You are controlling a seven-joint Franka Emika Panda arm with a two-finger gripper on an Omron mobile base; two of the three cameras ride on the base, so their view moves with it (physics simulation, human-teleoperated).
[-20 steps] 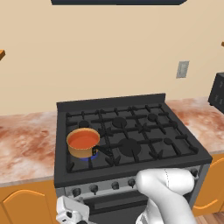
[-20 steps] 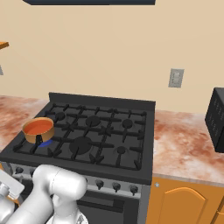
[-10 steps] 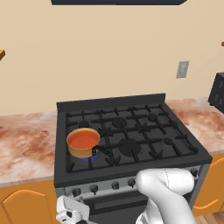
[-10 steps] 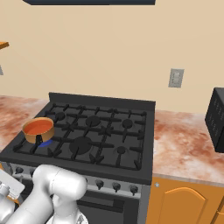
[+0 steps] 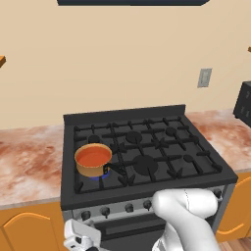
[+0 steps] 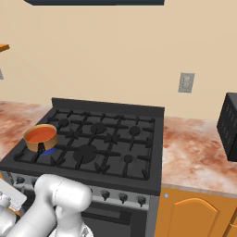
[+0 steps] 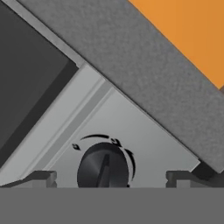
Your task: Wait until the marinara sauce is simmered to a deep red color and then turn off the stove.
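Observation:
The stove (image 5: 147,147) is a black gas range with a silver front. On its front-left burner stands a small orange-tan saucepan (image 5: 93,162), and a blue flame shows under it. The marinara sauce (image 5: 93,156) in it is a flat orange-red disc, also seen from the other side as the marinara sauce (image 6: 40,134). My gripper (image 7: 110,178) is low in front of the stove's left end, facing the silver panel. It is open, with one fingertip on each side of a dark round knob (image 7: 103,168) and not touching it. Nothing is held.
Reddish marble counter (image 5: 29,166) runs along both sides of the stove, over orange cabinets (image 6: 194,217). A black appliance (image 6: 229,127) stands on the right counter. More knobs (image 6: 122,197) line the stove front. A wall outlet (image 6: 186,82) sits behind.

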